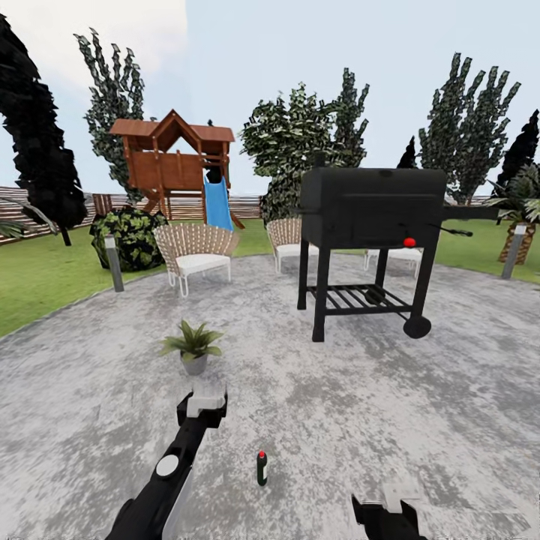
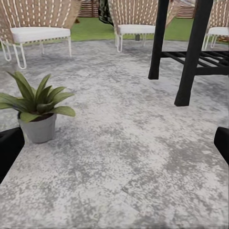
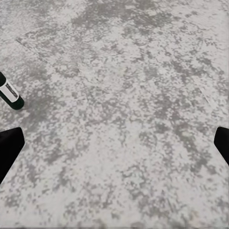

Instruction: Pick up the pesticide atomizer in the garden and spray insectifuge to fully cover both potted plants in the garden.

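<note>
Both grippers' jaws stand wide, holding nothing, above a round mottled-grey paved patio (image 1: 450,390). Beyond it stands a black barbecue grill on a wheeled frame (image 1: 373,240), with white-cushioned wicker chairs (image 1: 196,255) behind. The left gripper (image 1: 204,396) hangs just short of a low green-leaved plant in a small grey round pot (image 1: 193,346). Between the left and right gripper (image 1: 394,501), a slim dark-green spray bottle with a red-dotted top (image 1: 262,468) stands upright on the paving.

head: high, facing forward and down over the patio (image 1: 315,420) | left wrist: low, looking level past the left end effector (image 1: 201,401) at the potted plant (image 2: 38,107), shared with head | right wrist: close above paving, atomizer (image 3: 9,95) beside the right end effector (image 3: 114,143), shared with head
</note>
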